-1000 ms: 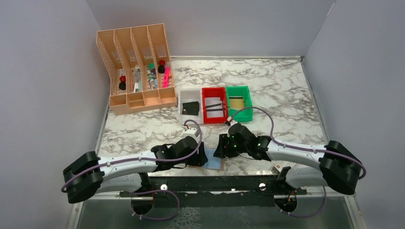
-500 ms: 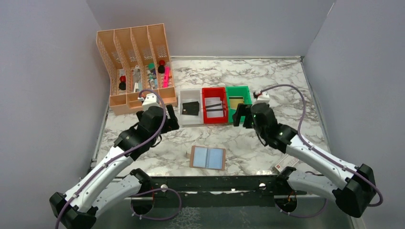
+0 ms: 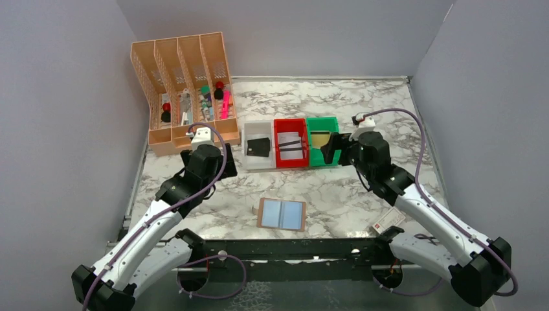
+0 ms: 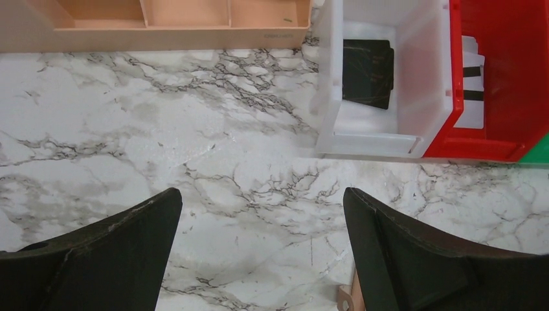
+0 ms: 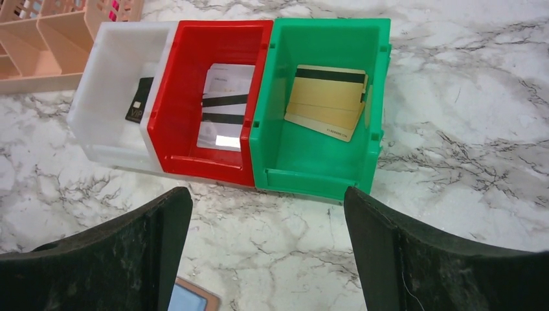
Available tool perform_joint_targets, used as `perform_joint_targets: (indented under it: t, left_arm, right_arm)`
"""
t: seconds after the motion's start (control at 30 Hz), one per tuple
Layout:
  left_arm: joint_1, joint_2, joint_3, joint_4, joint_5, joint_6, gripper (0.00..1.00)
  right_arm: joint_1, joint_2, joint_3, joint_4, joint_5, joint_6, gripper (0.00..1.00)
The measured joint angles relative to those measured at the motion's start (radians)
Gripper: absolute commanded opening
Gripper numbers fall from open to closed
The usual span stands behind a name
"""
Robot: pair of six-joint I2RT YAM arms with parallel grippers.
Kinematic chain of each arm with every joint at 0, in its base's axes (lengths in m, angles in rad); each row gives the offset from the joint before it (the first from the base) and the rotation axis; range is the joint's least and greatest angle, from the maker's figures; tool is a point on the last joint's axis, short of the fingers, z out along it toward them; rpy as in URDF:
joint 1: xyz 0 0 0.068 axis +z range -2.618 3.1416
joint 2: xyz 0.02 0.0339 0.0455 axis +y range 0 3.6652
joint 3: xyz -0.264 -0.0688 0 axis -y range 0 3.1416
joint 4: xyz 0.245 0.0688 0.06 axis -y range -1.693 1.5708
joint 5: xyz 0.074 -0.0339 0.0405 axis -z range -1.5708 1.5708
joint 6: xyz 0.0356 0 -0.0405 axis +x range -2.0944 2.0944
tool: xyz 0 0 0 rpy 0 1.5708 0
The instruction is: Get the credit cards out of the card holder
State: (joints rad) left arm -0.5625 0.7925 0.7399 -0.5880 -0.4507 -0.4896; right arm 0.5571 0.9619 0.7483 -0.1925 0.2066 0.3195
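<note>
Gold cards (image 5: 325,102) lie in the green bin (image 5: 311,183), perhaps two, overlapping slightly.

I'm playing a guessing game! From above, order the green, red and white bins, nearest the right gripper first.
1. Green bin, right beside the right gripper.
2. Red bin, middle of the row.
3. White bin, left end, farthest.

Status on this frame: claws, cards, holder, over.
Left claw open, empty, over table. Right claw open, empty. Card holder lies open, clear of both claws; credit cards sit in white bin, red bin, green bin. Nothing in the way.
</note>
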Motion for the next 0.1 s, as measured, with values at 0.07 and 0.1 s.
perform_joint_targets:
  t: [0.07,0.1]
  left_arm:
    - [0.000,0.000,-0.001,0.008,0.000,0.002,0.99]
    - [0.000,0.006,-0.001,0.013,0.000,0.003,0.99]
  right_arm:
    - [0.000,-0.008,-0.011,0.010,-0.008,-0.004,0.92]
    - [0.000,-0.008,-0.013,0.013,-0.011,-0.006,0.92]
